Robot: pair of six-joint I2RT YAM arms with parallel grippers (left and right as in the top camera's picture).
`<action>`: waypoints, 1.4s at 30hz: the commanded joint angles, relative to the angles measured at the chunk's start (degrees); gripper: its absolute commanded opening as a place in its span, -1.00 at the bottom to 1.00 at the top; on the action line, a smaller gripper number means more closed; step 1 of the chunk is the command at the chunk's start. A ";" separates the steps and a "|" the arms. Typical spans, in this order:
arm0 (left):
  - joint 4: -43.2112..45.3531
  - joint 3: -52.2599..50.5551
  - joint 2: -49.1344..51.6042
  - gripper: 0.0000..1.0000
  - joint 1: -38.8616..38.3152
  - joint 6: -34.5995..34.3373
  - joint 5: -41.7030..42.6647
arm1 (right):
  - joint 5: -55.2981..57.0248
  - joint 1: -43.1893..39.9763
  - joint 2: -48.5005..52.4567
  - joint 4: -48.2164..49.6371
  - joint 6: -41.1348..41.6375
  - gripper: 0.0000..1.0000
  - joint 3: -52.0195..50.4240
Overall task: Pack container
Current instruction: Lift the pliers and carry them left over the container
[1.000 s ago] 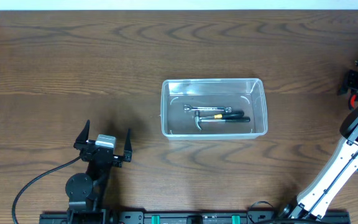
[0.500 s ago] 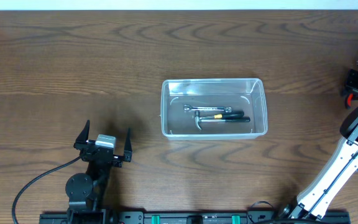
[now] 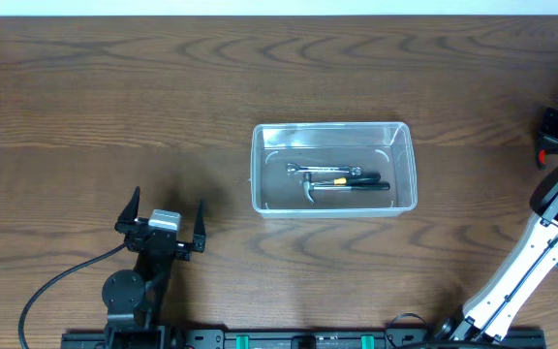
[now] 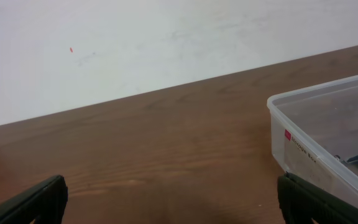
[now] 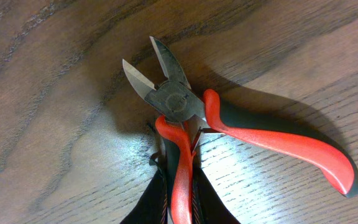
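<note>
The wooden table (image 3: pixel 114 87) holds the clear container (image 3: pixel 332 126) at its centre, open side up, with its long axis running left to right. It has not moved since the earlier frame. The left gripper (image 3: pixel 166 209), near left, has its jaws spread wide. At the right edge, the right gripper (image 5: pixel 180 186), wider a second ago, now pinches one handle of the red cutters (image 5: pixel 272 140).

One clear container (image 3: pixel 332 126), roughly three tools (image 3: pixel 337 180) inside, one pair of red-handled cutters (image 5: pixel 178 102), one left gripper (image 3: pixel 169 199), one right gripper (image 5: pixel 180 186).
</note>
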 commanded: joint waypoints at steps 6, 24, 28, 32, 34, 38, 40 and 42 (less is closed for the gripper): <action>-1.86 -1.09 -0.35 0.96 0.20 -0.28 0.17 | -5.09 2.27 -0.76 -2.34 -3.50 -0.97 0.17; -1.86 -1.09 -0.35 0.96 0.20 -0.28 0.17 | -9.70 25.35 -29.64 -4.04 -22.36 -0.98 0.17; -1.86 -1.09 -0.35 0.96 0.20 -0.28 0.17 | -9.77 32.35 -35.39 -6.86 -23.85 -0.97 0.17; -1.86 -1.09 -0.35 0.96 0.20 -0.28 0.17 | -9.94 41.16 -37.40 -13.79 -26.27 -0.97 0.17; -1.86 -1.09 -0.35 0.96 0.20 -0.28 0.15 | -9.94 45.16 -37.22 -17.90 -27.02 -0.97 0.11; -1.86 -1.09 -0.35 0.96 0.20 -0.28 0.17 | -9.94 53.16 -36.20 -23.10 -26.95 -0.97 0.04; -1.86 -1.09 -0.35 0.96 0.20 -0.28 0.17 | -9.88 56.48 -35.87 -22.99 -26.34 -0.97 -0.26; -1.86 -1.09 -0.35 0.96 0.20 -0.28 0.17 | -9.68 58.97 -35.39 -23.10 -26.29 -0.96 -0.39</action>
